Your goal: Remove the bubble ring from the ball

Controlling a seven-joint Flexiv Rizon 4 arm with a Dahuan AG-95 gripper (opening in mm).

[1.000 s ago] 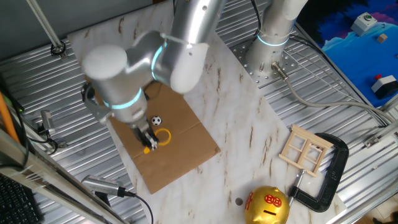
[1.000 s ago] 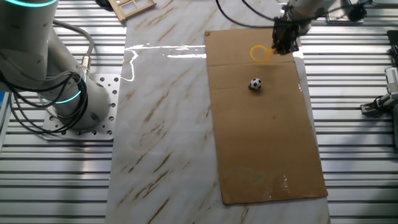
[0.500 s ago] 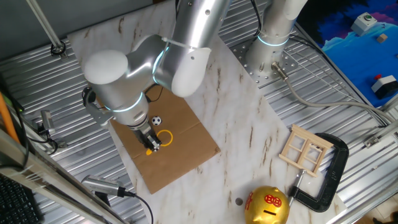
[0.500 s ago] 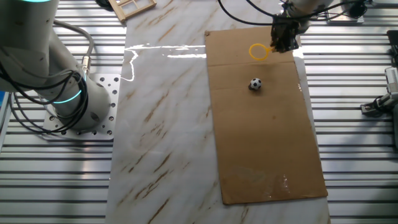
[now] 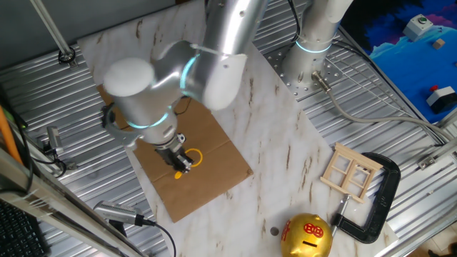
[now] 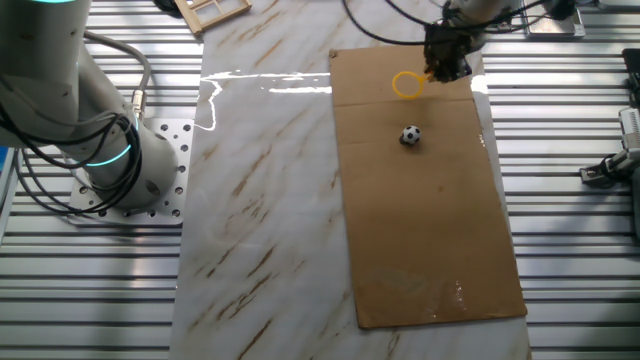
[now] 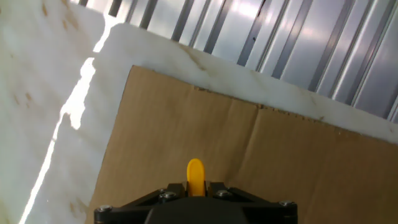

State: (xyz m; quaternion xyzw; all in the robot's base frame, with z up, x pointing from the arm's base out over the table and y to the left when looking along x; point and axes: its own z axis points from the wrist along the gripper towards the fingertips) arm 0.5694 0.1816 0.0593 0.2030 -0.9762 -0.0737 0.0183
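Pinching ring (image 6: 407, 85) by its handle with end effector (image 6: 441, 68), closed, hoop hanging over cardboard (image 6: 430, 220). Lying beside ball (image 6: 411, 136), apart. Sitting nearby on tabletop (image 5: 285, 153): gold bank (image 5: 307, 236).

Bright, even overhead light; both fixed views sharp, shadows soft and short. White glare streak on the marble tabletop (image 6: 260, 85) at the far left of the cardboard sheet (image 6: 420, 200), and again in the hand view. Arm housing (image 5: 143, 86) slightly motion-blurred; ribbed metal glints.
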